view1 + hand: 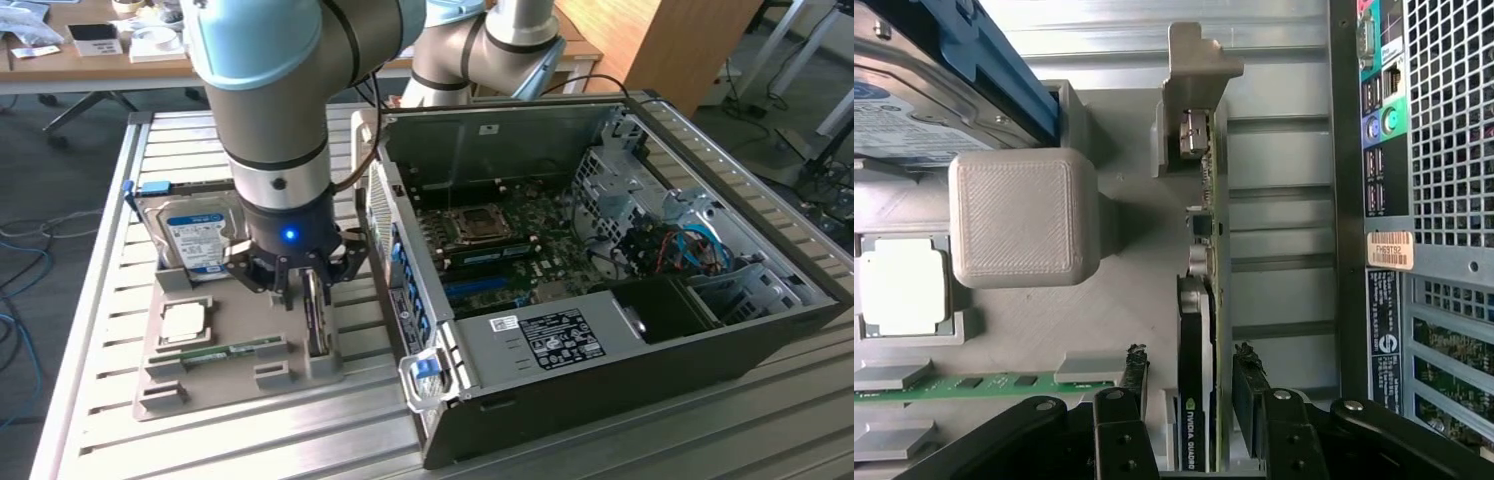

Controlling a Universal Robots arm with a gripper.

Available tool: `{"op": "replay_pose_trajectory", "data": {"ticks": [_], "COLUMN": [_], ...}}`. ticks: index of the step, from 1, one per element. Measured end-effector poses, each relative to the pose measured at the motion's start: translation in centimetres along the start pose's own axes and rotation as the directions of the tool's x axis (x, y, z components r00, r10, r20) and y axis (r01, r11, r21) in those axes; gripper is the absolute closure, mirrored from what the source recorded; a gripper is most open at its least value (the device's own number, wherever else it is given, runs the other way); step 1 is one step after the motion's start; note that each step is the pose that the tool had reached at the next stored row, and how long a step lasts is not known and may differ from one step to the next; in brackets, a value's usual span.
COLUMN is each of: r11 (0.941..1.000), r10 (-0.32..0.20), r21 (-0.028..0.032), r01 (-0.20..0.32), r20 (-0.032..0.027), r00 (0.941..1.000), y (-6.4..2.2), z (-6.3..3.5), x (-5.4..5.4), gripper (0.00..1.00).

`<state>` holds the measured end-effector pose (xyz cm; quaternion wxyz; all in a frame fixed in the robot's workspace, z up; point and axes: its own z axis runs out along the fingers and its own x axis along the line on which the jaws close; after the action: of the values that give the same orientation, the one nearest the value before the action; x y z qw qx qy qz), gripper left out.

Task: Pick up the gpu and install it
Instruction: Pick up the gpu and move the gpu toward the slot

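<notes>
The gpu [316,322] stands on edge in a slot of the grey holder tray [240,310], beside the open computer case [561,330]. In the wrist view the gpu [1204,250] shows as a thin green board with a black cooler and a silver bracket at its far end. My gripper [310,290] is lowered straight over it. In the wrist view my gripper [1191,355] is open, one finger on each side of the card. A narrow gap shows on the cooler side.
The tray also holds a hard drive [198,235] with a blue-white label, a square processor [183,320] and a green memory stick [227,352]. A grey block [1024,215] rises from the tray near the card. The case's rear panel [1434,150] stands close alongside.
</notes>
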<state>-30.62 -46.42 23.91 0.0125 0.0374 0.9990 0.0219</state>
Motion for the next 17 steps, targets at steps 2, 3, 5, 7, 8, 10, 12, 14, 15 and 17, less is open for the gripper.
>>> {"op": "replay_pose_trajectory", "data": {"ticks": [2,3,5,7,8,10,12,14,15,17], "r11": [1.0000,1.0000,1.0000,1.0000,1.0000,1.0000,1.0000,1.0000,1.0000,1.0000], "r10": [0.000,0.000,0.000,0.000,0.000,0.000,0.000,0.000,0.000,0.000], "r21": [-0.0001,-0.0001,0.0000,0.0000,-0.0001,-0.0002,0.0000,-0.0001,-0.0001,-0.0002], "r01": [0.000,0.000,0.000,0.000,0.000,0.000,0.000,0.000,0.000,0.000], "r20": [0.0000,0.0000,0.0000,0.0000,0.0001,0.0001,-0.0001,0.0001,0.0000,0.0001], "r00": [1.0000,1.0000,1.0000,1.0000,1.0000,1.0000,1.0000,1.0000,1.0000,1.0000], "y": [0.06,0.08,0.14,0.31,0.38,0.43,0.46,0.48,0.49,0.50], "z": [0.03,0.05,0.09,0.16,0.20,0.29,0.39,0.45,0.46,0.48], "x": [-0.06,-0.08,-0.13,-0.15,-0.16,-0.22,-0.28,-0.39,-0.46,-0.54], "gripper": [0.53,0.53,0.53,0.53,0.53,0.53,0.53,0.53,0.53,0.53]}}
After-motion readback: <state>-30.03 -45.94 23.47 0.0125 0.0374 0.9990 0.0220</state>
